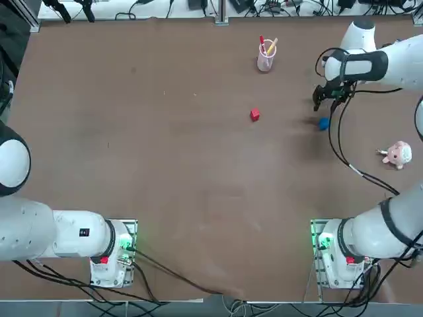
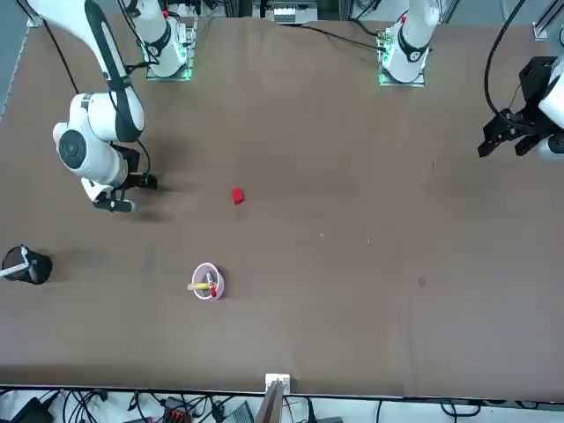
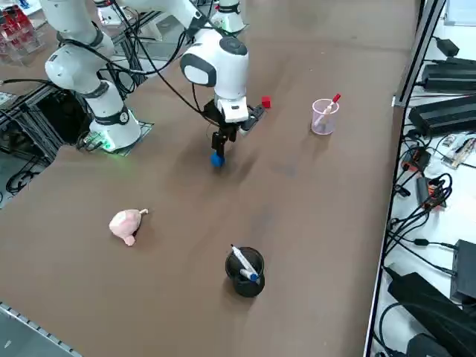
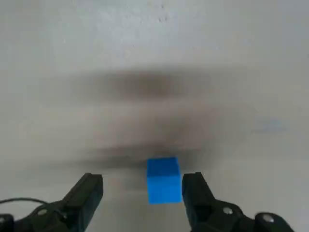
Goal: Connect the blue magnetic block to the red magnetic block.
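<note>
The blue magnetic block (image 1: 323, 123) lies on the brown table at the right, a tiny bright cube. My right gripper (image 1: 326, 100) hovers just above it, open, with nothing held. In the wrist view the blue block (image 4: 163, 180) sits between the two black fingers (image 4: 89, 193), closer to one of them and apart from both. The red magnetic block (image 1: 255, 115) rests on the table a short way to the blue block's left, and shows too in the front view (image 2: 237, 196) and the side view (image 3: 265, 103). In the side view the blue block (image 3: 216, 158) lies under the gripper (image 3: 223, 141).
A clear pen cup (image 1: 266, 56) with a red pen stands beyond the red block. A pink plush toy (image 1: 397, 154) lies near the table's right edge. A black pen cup (image 3: 245, 271) stands at the far right corner.
</note>
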